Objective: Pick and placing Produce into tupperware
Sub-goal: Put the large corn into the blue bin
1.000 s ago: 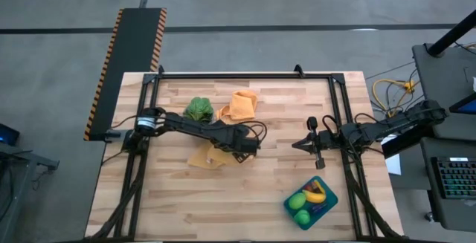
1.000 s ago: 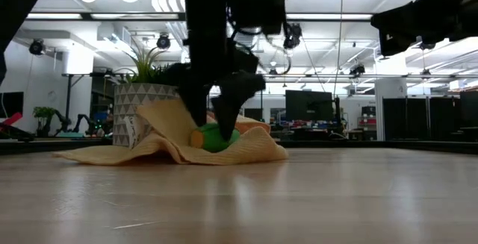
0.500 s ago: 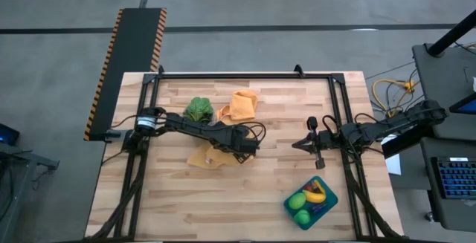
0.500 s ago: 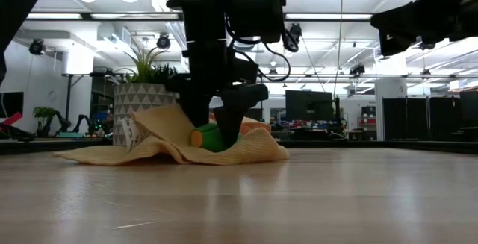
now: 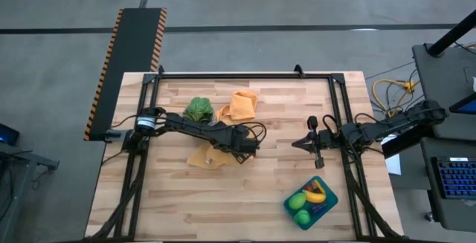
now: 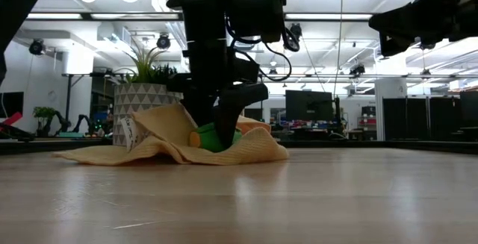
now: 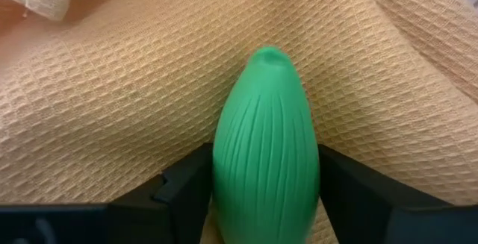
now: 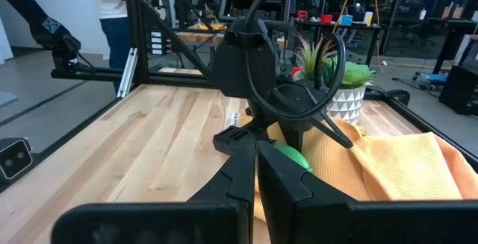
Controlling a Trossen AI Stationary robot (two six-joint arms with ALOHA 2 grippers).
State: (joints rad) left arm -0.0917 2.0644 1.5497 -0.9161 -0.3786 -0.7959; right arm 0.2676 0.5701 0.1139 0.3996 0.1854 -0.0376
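My left gripper [image 6: 216, 133] stands over a tan waffle cloth [image 5: 205, 156] near the table's middle and is closing on a green ribbed toy vegetable [image 7: 267, 154]. In the low view that piece [image 6: 214, 138] shows an orange-yellow end. The teal tupperware [image 5: 328, 196] sits near the table's near right corner. It holds two green pieces, a yellow banana [image 5: 315, 196] and small dark and red bits. My right gripper [image 5: 296, 145] hovers shut to the right of the middle, above the table; its fingers also show in the right wrist view [image 8: 256, 177]. My left gripper has the green vegetable between its two fingers [image 7: 187, 188], one on each long side of its body [image 7: 224, 177]. The fingers come from above, pointing down, and lie across the piece. The piece lies level, with its underside on the tan cloth [image 7: 112, 124].
A leafy plant in a white patterned pot [image 5: 198, 109] stands on the far left part of the table. An orange cloth [image 5: 240, 105] lies bunched beside it. Black frame rails [image 5: 338, 102] run along the table's sides. Bare wood [image 5: 186, 206] lies along the near edge.
My left gripper's fingers have been closing from a wide straddle onto the green vegetable, staying over the tan cloth. The piece has stayed on the cloth. My right arm has kept still.
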